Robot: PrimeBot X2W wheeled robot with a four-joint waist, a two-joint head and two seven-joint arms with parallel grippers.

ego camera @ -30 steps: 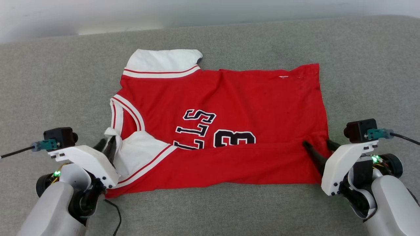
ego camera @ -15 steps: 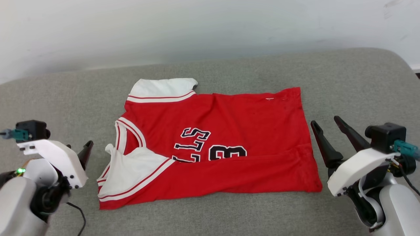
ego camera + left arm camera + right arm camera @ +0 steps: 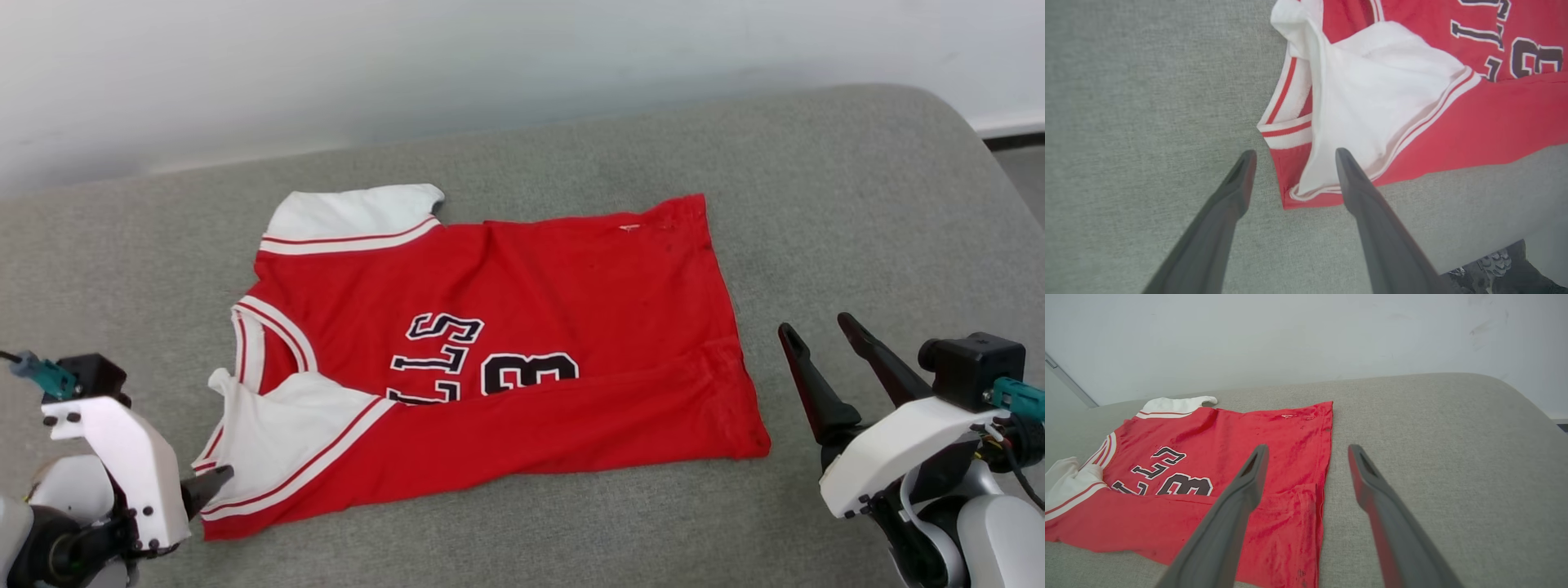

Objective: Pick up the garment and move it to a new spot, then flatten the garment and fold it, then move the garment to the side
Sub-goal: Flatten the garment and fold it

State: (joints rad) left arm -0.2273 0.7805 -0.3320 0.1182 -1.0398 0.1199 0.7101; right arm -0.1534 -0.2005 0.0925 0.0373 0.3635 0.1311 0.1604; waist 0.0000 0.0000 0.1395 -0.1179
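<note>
The garment point(image 3: 522, 327), a red jersey with white panels and black lettering, lies flat on the grey cushion point(image 3: 849, 204), its near strip folded up over the lower part of the lettering. My left gripper point(image 3: 206, 487) sits at the garment's near-left corner, open and empty. In the left wrist view its fingers point(image 3: 1295, 154) straddle the corner of the garment point(image 3: 1453, 122) from above without gripping. My right gripper point(image 3: 816, 331) stands open just right of the garment's right edge, apart from it. From the right wrist the gripper point(image 3: 1308, 449) shows spread over the edge of the garment point(image 3: 1216, 457).
The cushion runs wide to the left and right of the jersey. A pale wall point(image 3: 490, 65) rises behind it. The cushion's rounded right end point(image 3: 971, 139) drops to a dark floor strip point(image 3: 1020, 155).
Both grippers opened, let go of the garment's near corners and drew back outward. The garment now lies free with its near strip folded. The head camera also shifted.
</note>
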